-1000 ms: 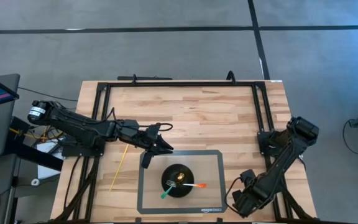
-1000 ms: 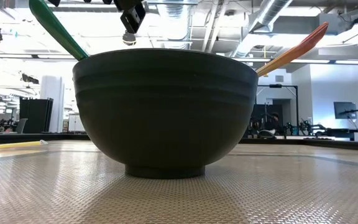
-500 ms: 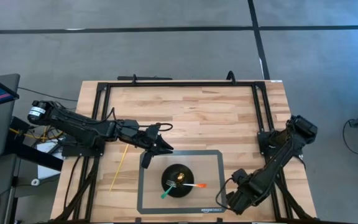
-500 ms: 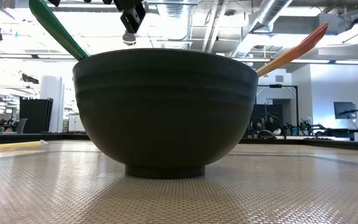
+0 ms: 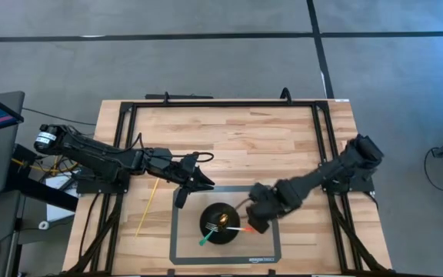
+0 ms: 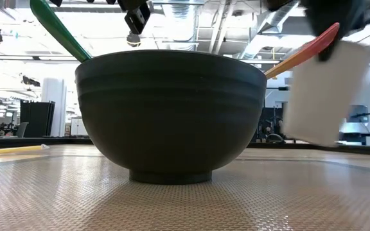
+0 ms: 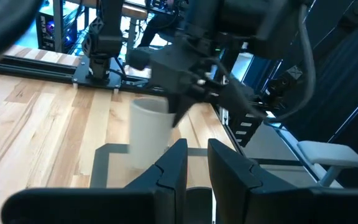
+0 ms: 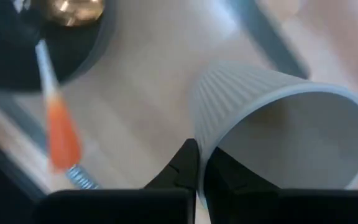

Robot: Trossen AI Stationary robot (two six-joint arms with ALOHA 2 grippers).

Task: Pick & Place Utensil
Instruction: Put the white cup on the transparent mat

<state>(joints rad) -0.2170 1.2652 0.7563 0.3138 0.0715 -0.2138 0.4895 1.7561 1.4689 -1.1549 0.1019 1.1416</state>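
Pale wood planks make up the desk (image 5: 229,138), which carries a grey-bordered mat (image 5: 264,196) at its near edge, and on that mat stands the black bowl (image 5: 220,223), the landmark for everything else. The left arm reaches in from the desk's left side; its gripper (image 5: 193,182) hangs just up and to the left of the bowl, above the mat's corner, fingers (image 7: 173,163) drawn close with only a narrow gap between them and nothing held. The right arm stretches across from the desk's right side, and the right gripper (image 5: 254,220) sits just beside the bowl's right rim. Its fingers (image 8: 188,163) are clamped on the rim of a white ribbed cup (image 8: 272,121), which hangs tilted in the air close to the right of the bowl in the low view (image 6: 323,93), clear of the mat. Inside the bowl lean three utensils: a green-handled one (image 5: 208,239) poking out over the lower left rim, an orange-handled one (image 5: 244,229) sticking out over the right rim toward the cup, and a gold spoon (image 5: 212,225) lying in the middle. A thin yellow stick (image 5: 146,208) lies on the bare wood well left of the bowl, outside the mat
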